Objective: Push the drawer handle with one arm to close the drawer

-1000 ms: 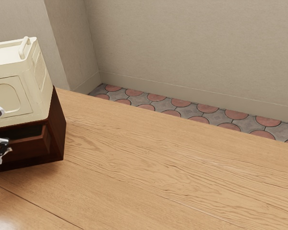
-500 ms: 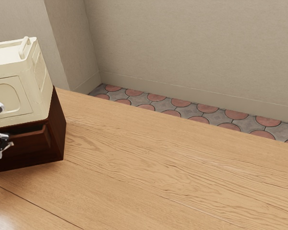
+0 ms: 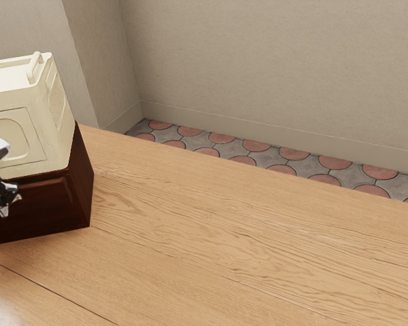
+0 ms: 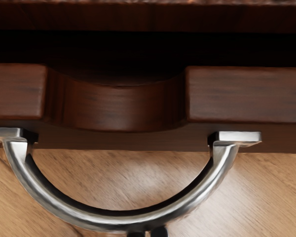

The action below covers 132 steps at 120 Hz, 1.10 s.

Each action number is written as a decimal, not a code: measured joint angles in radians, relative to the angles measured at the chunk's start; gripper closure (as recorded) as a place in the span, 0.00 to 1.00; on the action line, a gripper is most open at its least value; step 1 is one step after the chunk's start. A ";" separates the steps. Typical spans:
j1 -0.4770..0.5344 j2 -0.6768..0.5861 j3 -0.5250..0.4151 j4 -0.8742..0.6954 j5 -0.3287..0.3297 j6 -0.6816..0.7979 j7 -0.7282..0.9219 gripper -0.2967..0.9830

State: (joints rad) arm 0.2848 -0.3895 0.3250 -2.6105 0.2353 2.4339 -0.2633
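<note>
Your pincer (image 3: 11, 206) is at the far left of the exterior view, right by the front of the drawer (image 3: 44, 204). In the wrist view, the black tips of your pincer (image 4: 147, 233) sit close together, side by side, with just a thin gap between them. They are right at the round outer part of the shiny handle (image 4: 113, 223), near its middle. They are not squeezing the handle.

The drawer is almost in, but not all the way. Looking down from your wrist, you can see a dark gap between the drawer's front and the brown cabinet (image 3: 83, 183). The drawer's front has a curved dip in its top edge, and both ends of the handle are stuck to that front, one on each side of the dip.

A big cream box (image 3: 58, 112) sits on top of the cabinet. The cabinet stands on the wooden desk (image 3: 224, 238). Past the desk, you can see red and gray floor tiles (image 3: 256, 145) and a plain wall (image 3: 272, 61).
</note>
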 joint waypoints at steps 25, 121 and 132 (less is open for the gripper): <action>-0.002 0.022 0.003 0.018 0.000 0.026 0.003 0.84; -0.027 0.006 0.030 0.015 -0.002 0.061 0.010 0.84; -0.086 -0.158 0.022 0.003 -0.028 -0.101 0.010 0.78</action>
State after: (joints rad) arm 0.1985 -0.5471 0.3475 -2.6077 0.2071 2.3328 -0.2537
